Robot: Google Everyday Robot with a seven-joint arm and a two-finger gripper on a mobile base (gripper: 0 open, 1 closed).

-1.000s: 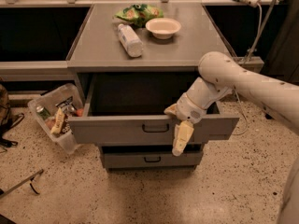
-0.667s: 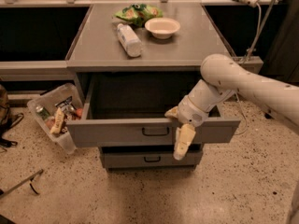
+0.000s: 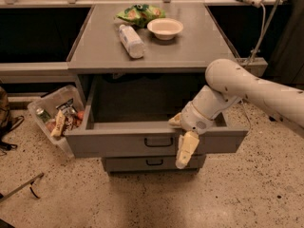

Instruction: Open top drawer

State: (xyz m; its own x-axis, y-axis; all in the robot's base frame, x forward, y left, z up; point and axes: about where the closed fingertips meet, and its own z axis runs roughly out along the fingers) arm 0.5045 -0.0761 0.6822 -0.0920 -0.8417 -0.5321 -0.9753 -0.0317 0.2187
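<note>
Camera view: tool (image 3: 181,136) on top drawer (image 3: 118,144)

Single high camera, angled down at top drawer (image 3: 118,144); gripper (image 3: 182,137) over its front, right of centre.

On tabletop (image 3: 199,46): clear bottle (image 3: 131,41) lying on side, white bowl (image 3: 165,28), green bag (image 3: 140,13) behind. Plastic bin (image 3: 34,107) of packets on floor (image 3: 247,194), left.

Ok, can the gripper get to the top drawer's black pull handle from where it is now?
Probably yes. The gripper sits at the front panel of the top drawer, just right of the black pull handle, and nothing lies between them. The drawer is already pulled well out.
</note>
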